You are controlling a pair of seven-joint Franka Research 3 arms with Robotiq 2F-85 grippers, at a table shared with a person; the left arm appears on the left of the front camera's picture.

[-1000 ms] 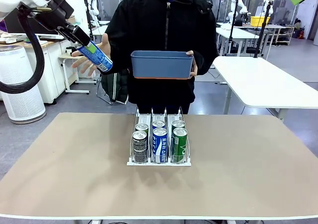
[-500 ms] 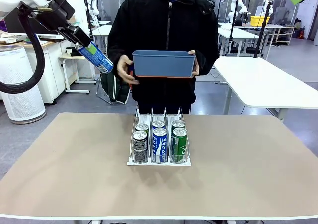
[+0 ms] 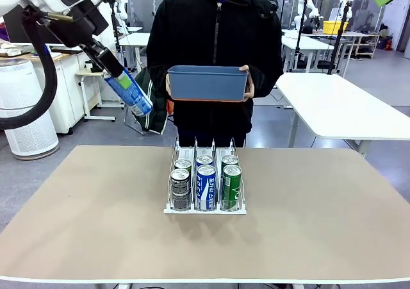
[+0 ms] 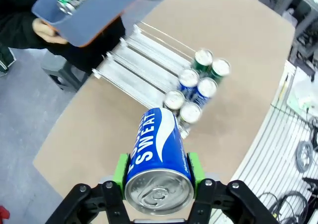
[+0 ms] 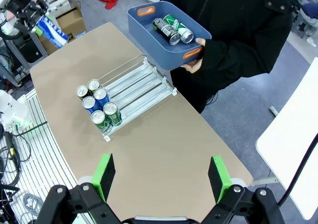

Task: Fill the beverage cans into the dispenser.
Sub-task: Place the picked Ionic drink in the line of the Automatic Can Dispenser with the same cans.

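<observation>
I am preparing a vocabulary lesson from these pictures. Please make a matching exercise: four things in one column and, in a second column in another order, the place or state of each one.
Things
1. blue-and-white can
2. blue bin
3. dispenser
4. right gripper

Places or states
A. open, holding nothing
B. on the table, two cans in each lane
C. gripped by the left gripper, tilted in the air
D. held by the person

Pairs: 1-C, 2-D, 3-B, 4-A
</observation>
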